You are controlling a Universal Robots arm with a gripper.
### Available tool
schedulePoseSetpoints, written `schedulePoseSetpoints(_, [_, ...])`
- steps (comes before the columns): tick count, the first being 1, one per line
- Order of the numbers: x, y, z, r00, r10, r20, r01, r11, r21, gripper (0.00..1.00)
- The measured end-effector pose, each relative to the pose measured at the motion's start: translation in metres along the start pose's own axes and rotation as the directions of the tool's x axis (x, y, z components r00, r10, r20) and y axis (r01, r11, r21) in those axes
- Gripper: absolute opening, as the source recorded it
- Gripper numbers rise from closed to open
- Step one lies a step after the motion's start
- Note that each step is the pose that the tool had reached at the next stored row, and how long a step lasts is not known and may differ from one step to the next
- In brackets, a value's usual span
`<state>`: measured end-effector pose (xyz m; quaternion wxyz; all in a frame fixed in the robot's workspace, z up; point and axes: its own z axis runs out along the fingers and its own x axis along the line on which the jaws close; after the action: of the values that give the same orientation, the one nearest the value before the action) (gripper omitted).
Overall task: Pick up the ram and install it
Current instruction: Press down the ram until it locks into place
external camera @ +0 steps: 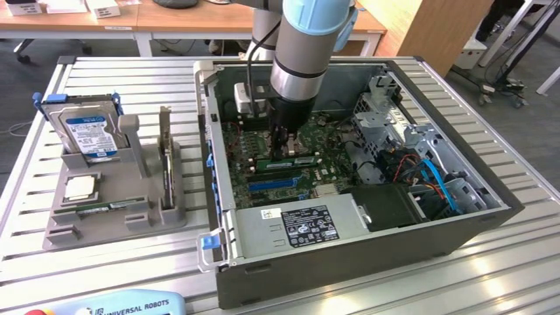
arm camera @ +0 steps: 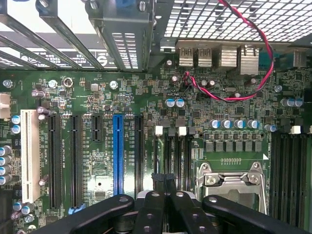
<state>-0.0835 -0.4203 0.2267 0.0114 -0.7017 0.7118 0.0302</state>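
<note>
My gripper (external camera: 284, 155) reaches down into the open computer case (external camera: 490, 216), just above the green motherboard (external camera: 328, 174). In the wrist view its black fingers (arm camera: 157, 179) are pressed together with nothing between them, and the gripper (arm camera: 163, 176) hangs over the dark memory slots (arm camera: 171, 156) beside the processor socket (arm camera: 234, 185). In the exterior view a narrow green stick (external camera: 298, 161) stands on the board right at the fingertips; whether they touch it I cannot tell. A thin green ram stick (external camera: 101, 209) lies in the grey fixture (external camera: 170, 220) at the exterior view's left.
The fixture also holds a hard drive (external camera: 88, 131), a square silver processor (external camera: 80, 189) and an upright expansion card (external camera: 164, 154). Inside the case are a power supply (external camera: 302, 226), a drive cage (external camera: 385, 115) and blue cables (external camera: 437, 180). A red-black wire (arm camera: 253, 83) loops over the board.
</note>
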Motion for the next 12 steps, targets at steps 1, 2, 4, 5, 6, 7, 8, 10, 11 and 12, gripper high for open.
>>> schedulePoseSetpoints(1, [0.0, 0.0, 0.0, 1.0, 0.0, 0.0, 0.0, 1.0, 0.0, 0.1])
schedulePoseSetpoints(2, [0.0, 0.0, 0.0, 1.0, 0.0, 0.0, 0.0, 1.0, 0.0, 0.1])
schedulePoseSetpoints(4, [0.0, 0.0, 0.0001, 1.0, 0.0, 0.0002, 0.0, 1.0, 0.0, 0.1])
schedulePoseSetpoints(5, [0.0, 0.0, 0.0003, 1.0, 0.0, 0.0001, 0.0, 1.0, 0.0, 0.1])
schedulePoseSetpoints(6, [0.0, 0.0, 0.0007, 1.0, 0.0, 0.0003, 0.0, 1.0, 0.0, 0.1])
schedulePoseSetpoints(7, [0.0, 0.0, 0.001, 1.0, 0.0, 0.0003, 0.0, 1.0, 0.0, 0.1])
schedulePoseSetpoints(8, [0.0, 0.0, 0.0014, 1.0, 0.0, 0.0002, 0.0, 1.0, 0.0001, 0.1])
schedulePoseSetpoints(10, [0.0001, 0.0, 0.0014, 1.0, 0.0, 0.0, 0.0, 1.0, 0.0, 0.1])
schedulePoseSetpoints(11, [0.0001, 0.0, 0.0014, 1.0, 0.0, 0.0, 0.0, 1.0, 0.0, 0.1])
schedulePoseSetpoints(12, [0.0001, 0.0, 0.0014, 1.0, 0.0, 0.0, 0.0, 1.0, 0.0, 0.1])
